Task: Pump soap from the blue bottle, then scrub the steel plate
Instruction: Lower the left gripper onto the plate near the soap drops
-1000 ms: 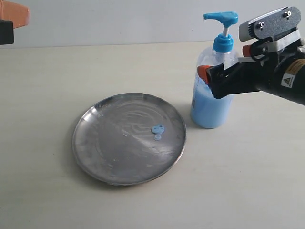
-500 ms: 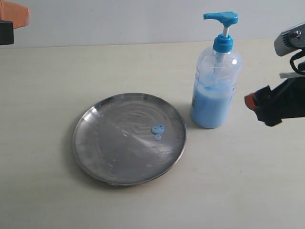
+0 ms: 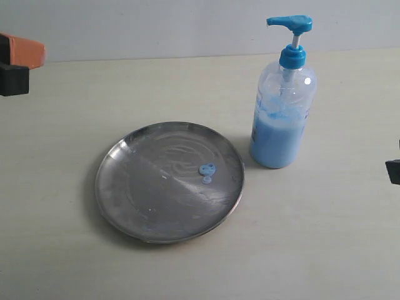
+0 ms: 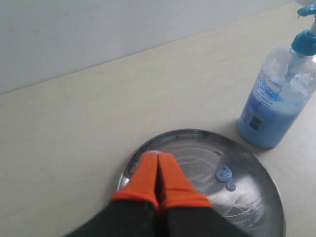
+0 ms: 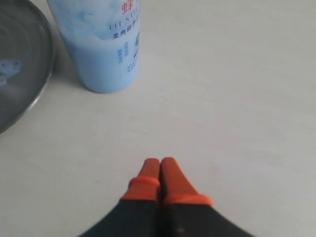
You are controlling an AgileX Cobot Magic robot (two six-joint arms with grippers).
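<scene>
Status:
- Steel plate [image 3: 140, 203] sits flat on the table [image 3: 325, 250], left of centre. Faint swirly streaks show across its surface.
- Soap [image 3: 207, 169]: one small light-blue blob with a smaller one right against it, on the plate. Both lie right of the plate's middle, on the bottle side.
- Blue bottle [image 3: 281, 128] stands upright on the table just right of the plate, slightly farther back. There is a small gap to the rim, no contact. It's roughly half full of light-blue liquid. The pump head [image 3: 291, 23] is on top with its spout pointing left.
- Left gripper [image 4: 158, 159]: orange fingers pressed together, nothing between them. In the exterior view it's at the far-left edge, well apart from the plate. In its wrist view the tips line up over the plate rim, and I can't tell the height above it.
- Right gripper [image 5: 160, 164]: fingers together, empty. It's over bare table, clear of the bottle and touching nothing. The exterior view shows only a dark sliver of it at the right edge, well right of the bottle.
</scene>
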